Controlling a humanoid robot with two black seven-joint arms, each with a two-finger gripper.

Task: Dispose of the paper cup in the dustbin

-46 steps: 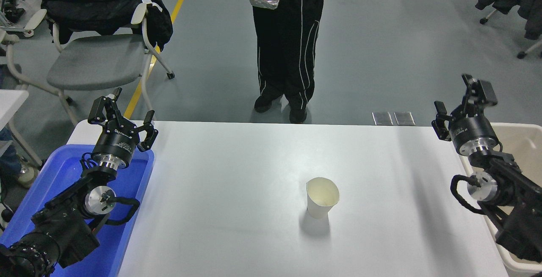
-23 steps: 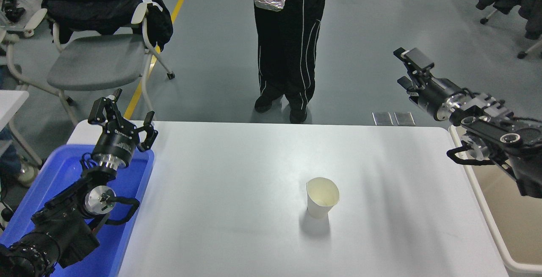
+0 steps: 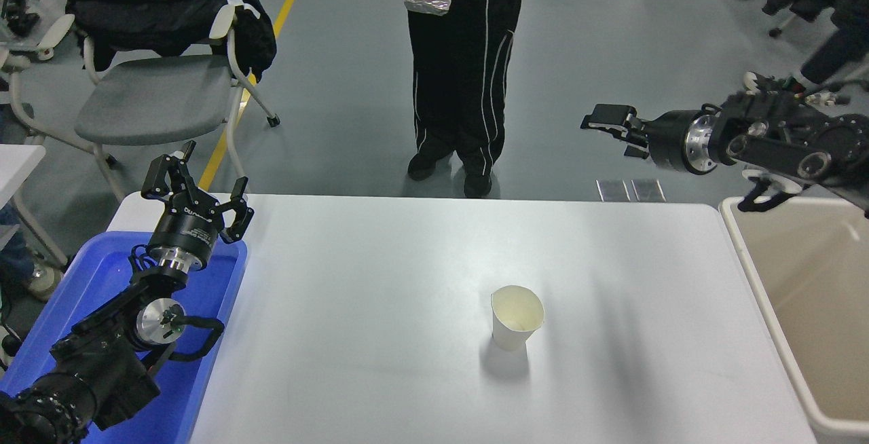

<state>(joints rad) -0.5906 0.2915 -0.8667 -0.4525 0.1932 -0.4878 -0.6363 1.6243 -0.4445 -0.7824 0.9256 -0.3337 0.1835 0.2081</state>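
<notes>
The paper cup (image 3: 516, 318) stands upright on the white table (image 3: 380, 281), right of centre, its cream inside showing. The beige dustbin (image 3: 747, 264) stands against the table's right edge, open at the top. My right gripper (image 3: 609, 136) is raised high beyond the table's far right corner, pointing left, open and empty, well above and to the right of the cup. My left gripper (image 3: 197, 189) is parked open at the lower left, over the blue tray.
A bright blue tray (image 3: 95, 281) sits at the table's left edge under the left arm. A person (image 3: 461, 64) in black trousers stands at the far side holding a foil bag. A grey chair (image 3: 149, 98) with a black coat stands at the far left.
My right arm has swung up from over the dustbin and turned left, so its gripper now points left, high beyond the far right corner. The cup and left arm have not moved.
</notes>
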